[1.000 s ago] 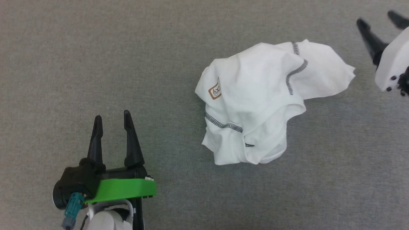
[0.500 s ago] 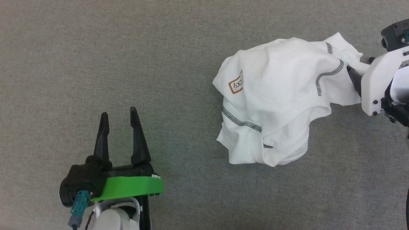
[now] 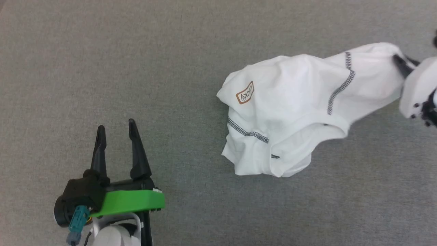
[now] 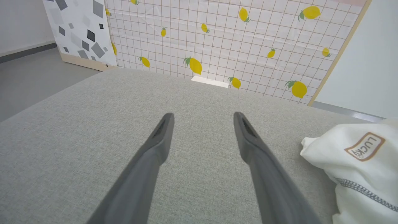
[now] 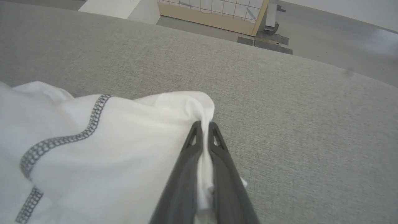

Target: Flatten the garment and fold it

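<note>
The garment (image 3: 293,112) is a crumpled white shirt with grey zigzag stitching and a brown "LUCKY" patch (image 3: 245,93), lying right of centre on the grey fabric surface. Its right end is drawn out towards the right edge. My right gripper (image 5: 203,126) is shut on a fold of that white cloth, the fabric pinched between its two dark fingers; in the head view it shows at the far right (image 3: 399,61). My left gripper (image 3: 116,126) is open at the lower left, well clear of the garment (image 4: 357,168), with nothing between its fingers (image 4: 161,137).
A grey woven surface (image 3: 136,61) spreads all round. Beyond its far edge stands a gridded panel with lemon prints (image 4: 233,40), a grey-patterned panel (image 4: 77,28) and bare floor (image 5: 311,28).
My right gripper went from open, off the garment, to shut on its right edge and pulled that end out to the right. The left gripper stays open; the view shifted slightly.
</note>
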